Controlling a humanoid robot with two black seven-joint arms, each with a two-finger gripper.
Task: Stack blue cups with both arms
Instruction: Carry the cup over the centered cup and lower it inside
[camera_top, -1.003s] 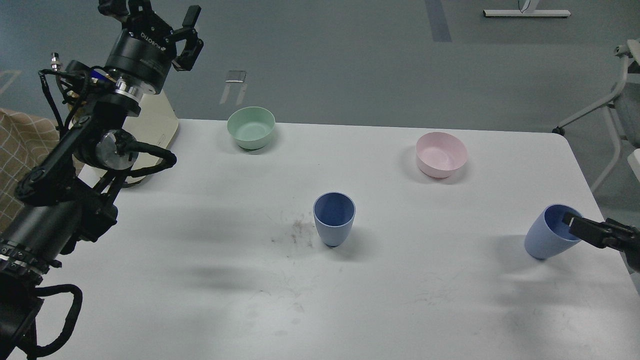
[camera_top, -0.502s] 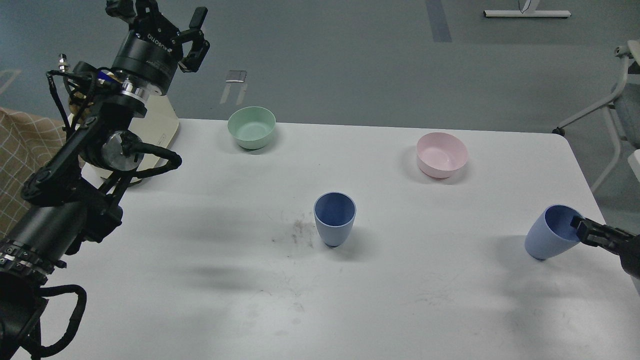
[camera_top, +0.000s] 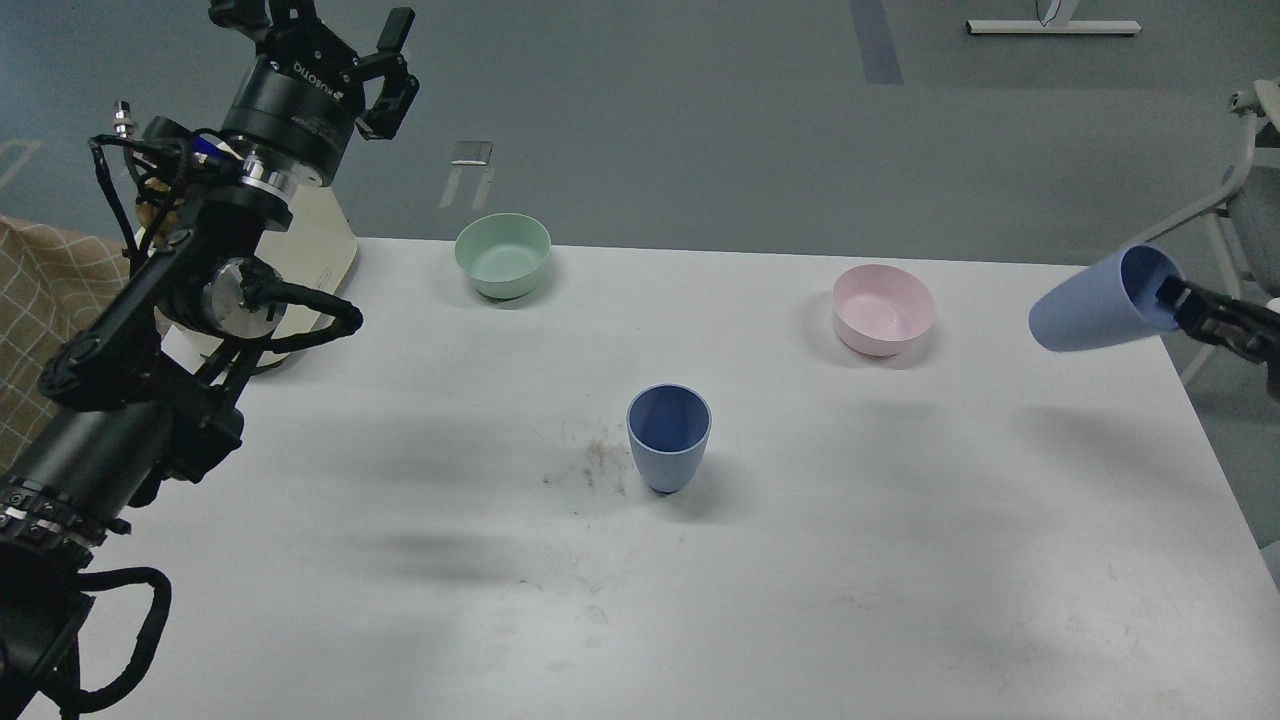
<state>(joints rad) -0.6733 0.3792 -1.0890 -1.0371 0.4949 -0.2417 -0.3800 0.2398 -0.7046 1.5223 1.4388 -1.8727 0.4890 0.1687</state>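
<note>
One blue cup held aloft at the right edge, its twin waiting at frame centre.

The lifted cup (camera_top: 1095, 305) hangs at the right edge of the frame, tipped nearly sideways, base toward centre, because the right gripper (camera_top: 1178, 300) is pinching its rim, one finger inside the mouth; that grip probably suits carrying it over for stacking. The second blue cup (camera_top: 668, 437) stands upright on the white table (camera_top: 800, 600) at centre, mouth up, likely the receiver. The left gripper (camera_top: 330, 40), upper left, is raised with fingers spread and holds nothing. Count: two blue cups, two bowls – a mint-green bowl (camera_top: 502, 255) and a pink bowl (camera_top: 883, 309) along the upper table edge, well clear of the cups.
</note>
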